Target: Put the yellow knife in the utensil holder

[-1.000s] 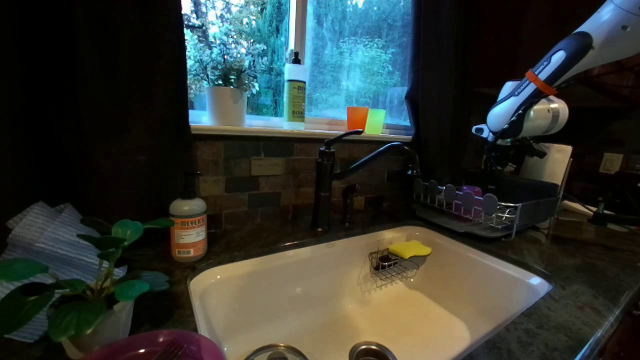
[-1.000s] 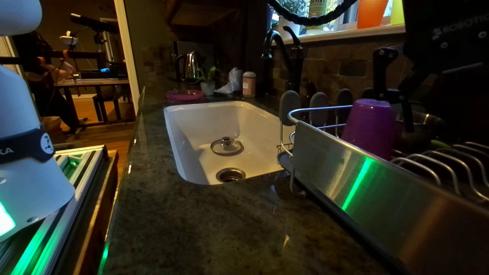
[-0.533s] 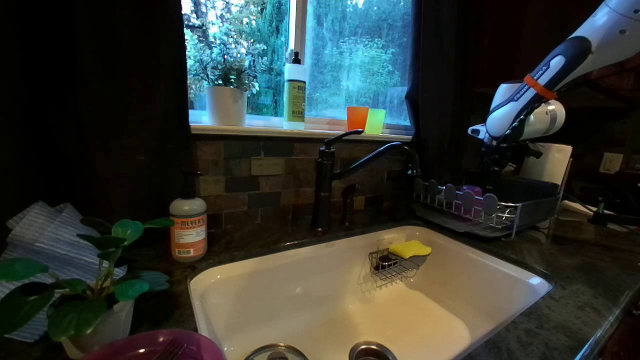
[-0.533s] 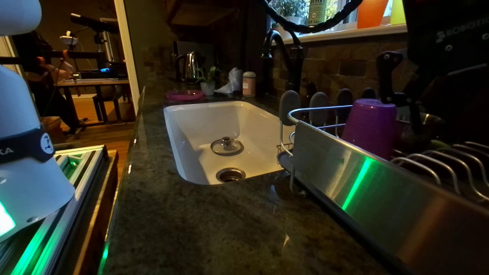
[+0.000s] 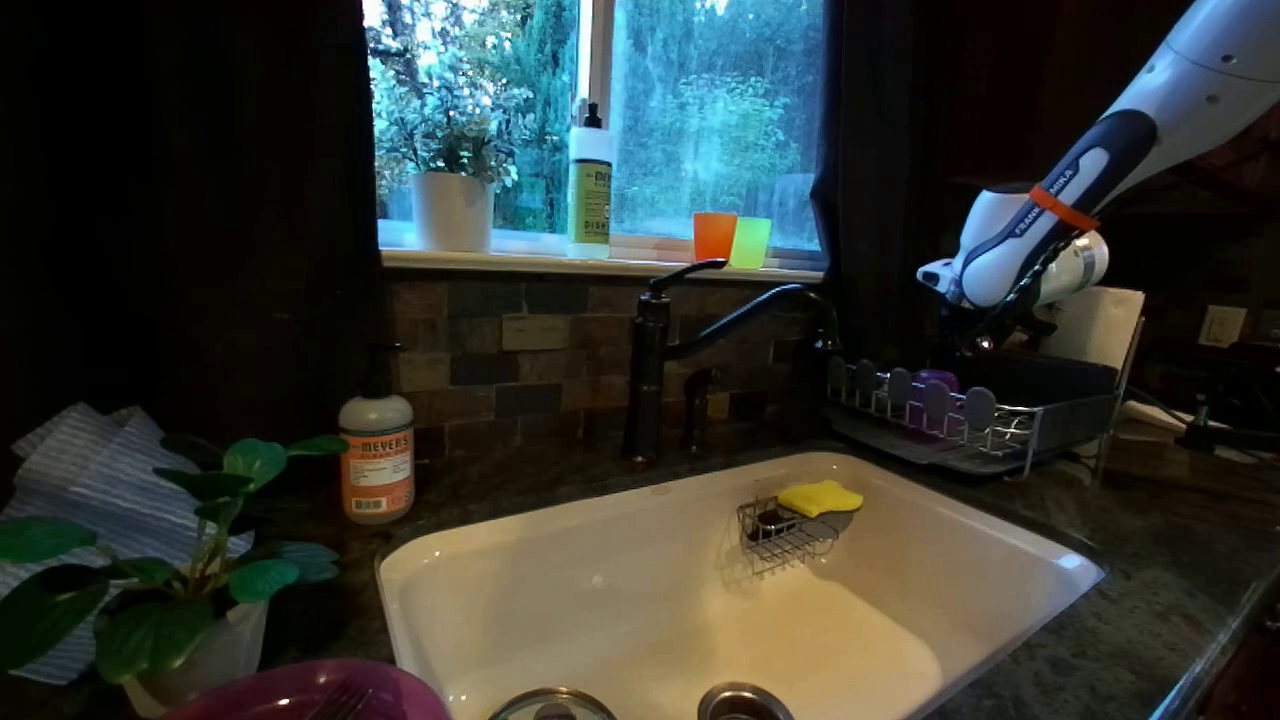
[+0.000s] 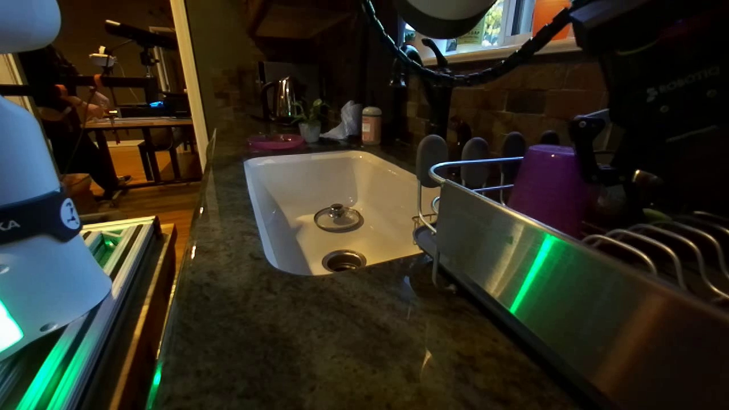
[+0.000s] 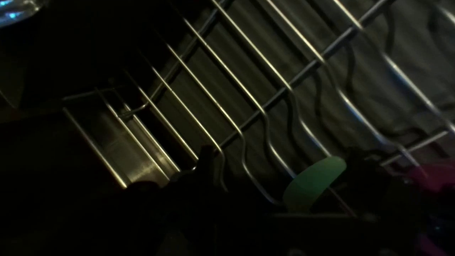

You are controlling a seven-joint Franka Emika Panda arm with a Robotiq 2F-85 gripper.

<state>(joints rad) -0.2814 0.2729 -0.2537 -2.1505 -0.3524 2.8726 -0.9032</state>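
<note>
Jaws: wide apart in my dim wrist view. Yellow knife (image 7: 312, 183), presumably the pale-green piece showing between them, inside the dish rack (image 6: 490, 256): I judge it light, stiff, slick; pinch the handle, though which end shows is unclear. Nearby: purple cup (image 6: 544, 182), upside down.

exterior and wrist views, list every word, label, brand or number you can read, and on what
"MEYER'S": orange-labelled soap bottle
"ME": green-labelled bottle
"DIS": same bottle, both endings unclear
"FRANK...MIKA", split by an orange band: robot arm
"KA", cut by the frame: dark base collar
"ROBOTIQ": black housing at the arm's end
Other bottle print: too small. Wrist view: no readable text.
</note>
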